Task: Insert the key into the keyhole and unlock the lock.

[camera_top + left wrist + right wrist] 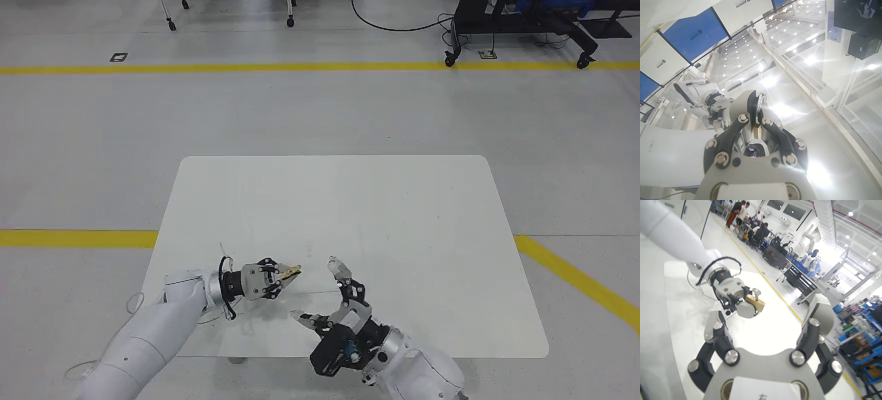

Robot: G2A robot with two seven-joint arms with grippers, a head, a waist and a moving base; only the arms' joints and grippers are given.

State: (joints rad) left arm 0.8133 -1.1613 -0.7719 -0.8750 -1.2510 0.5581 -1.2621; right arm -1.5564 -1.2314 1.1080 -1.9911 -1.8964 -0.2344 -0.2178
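My left gripper [283, 276] hovers over the table's near left part, shut on a brass padlock [291, 271]. In the right wrist view the padlock [756, 305] sticks out of the left gripper [745, 303], and a silver key [756, 292] stands in its body. The left wrist view shows the left gripper [757, 106] clamping the padlock [756, 131] by its silver shackle [761, 99]. My right gripper [320, 293] is open a short way to the right of the lock, with nothing between its fingers [715, 321]. Its jaws stand wide apart and face the padlock.
The white table [400, 200] has rounded corners, and its front edge lies just under both grippers. Yellow floor lines run behind it and beside it. A black wheeled cart [520, 25] stands far back on the right.
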